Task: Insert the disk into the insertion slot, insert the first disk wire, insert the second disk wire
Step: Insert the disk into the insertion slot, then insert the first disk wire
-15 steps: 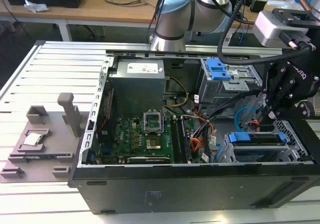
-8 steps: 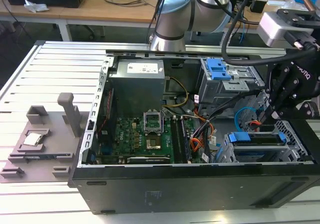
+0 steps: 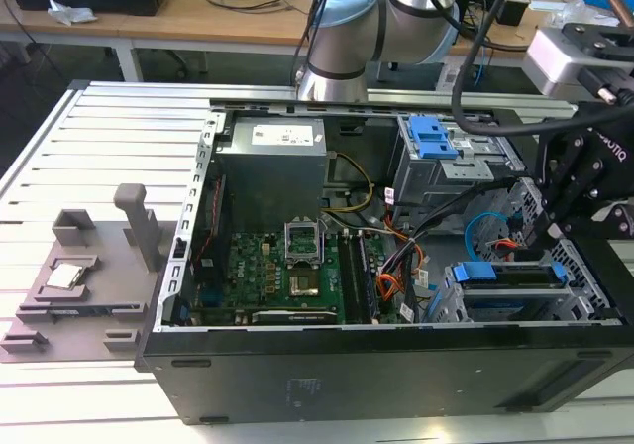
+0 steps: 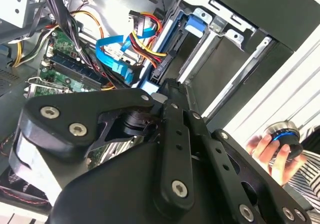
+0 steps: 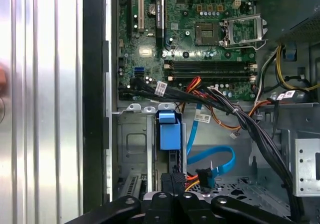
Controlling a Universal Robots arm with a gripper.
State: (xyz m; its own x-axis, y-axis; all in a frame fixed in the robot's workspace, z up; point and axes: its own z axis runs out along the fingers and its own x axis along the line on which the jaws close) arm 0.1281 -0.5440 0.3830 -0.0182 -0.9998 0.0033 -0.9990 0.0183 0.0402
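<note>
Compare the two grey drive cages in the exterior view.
The taller cage stands farther back; the low cage sits nearer the camera, squatter. The taller cage carries blue latches on top; the low cage has a blue carrier across its bay. Both are grey sheet metal, on the exterior view's right.

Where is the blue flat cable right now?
In the first wrist view, the blue flat cable loops between the blue drive carrier and the black wire bundle.
</note>
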